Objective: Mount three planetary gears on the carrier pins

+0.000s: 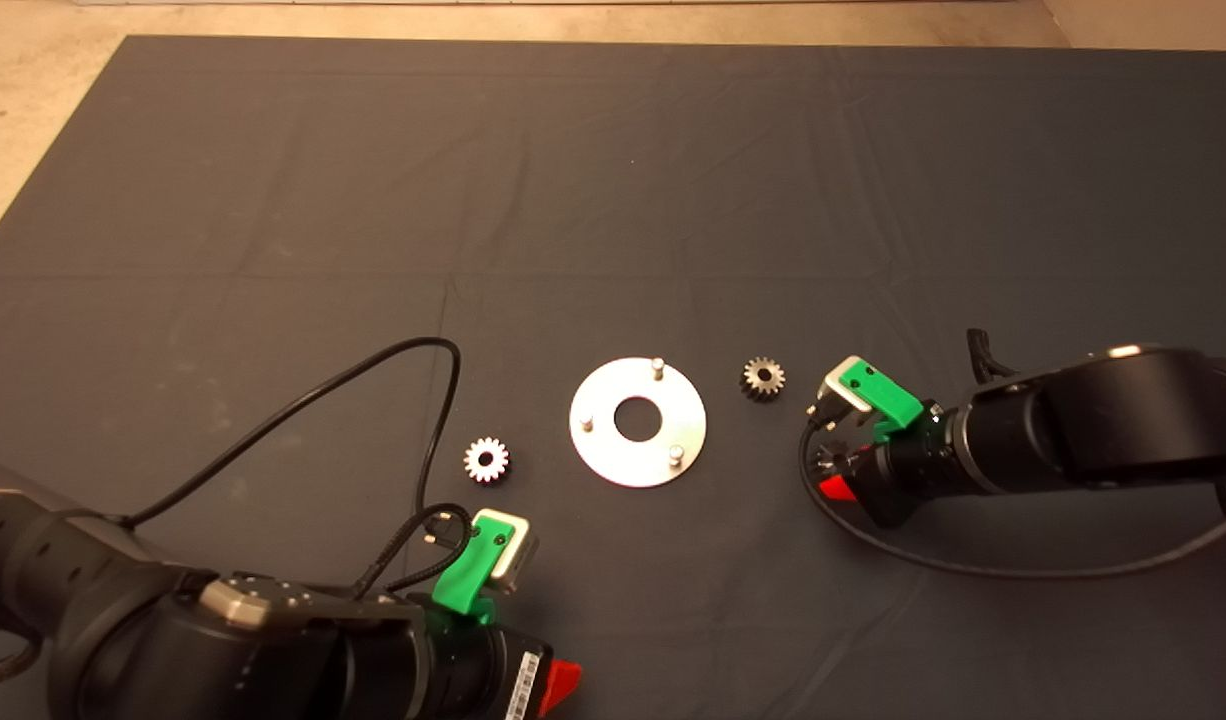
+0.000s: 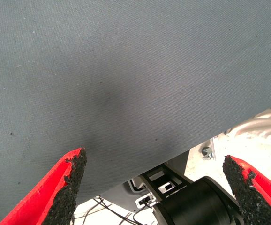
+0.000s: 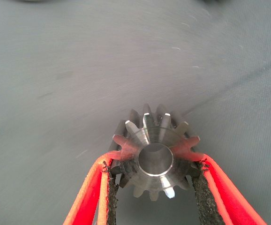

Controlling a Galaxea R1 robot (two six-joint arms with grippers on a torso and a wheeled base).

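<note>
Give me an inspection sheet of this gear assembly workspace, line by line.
Surface: dark mat, creased, on a pale table.
Job's things: silver disc with three carrier pins, all bare; one gear on the mat toward the left arm, another gear toward the right arm; a third gear is held above the mat.
Clutter: nothing seen.
Grippers: left gripper, jaws wide apart and empty, waiting at the near mat edge; right gripper, jaws closed on the third gear's teeth, beside the disc.
Cables: black cable looping over the mat from the left arm; another by the right arm.
Surroundings: pale floor beyond the mat.
</note>
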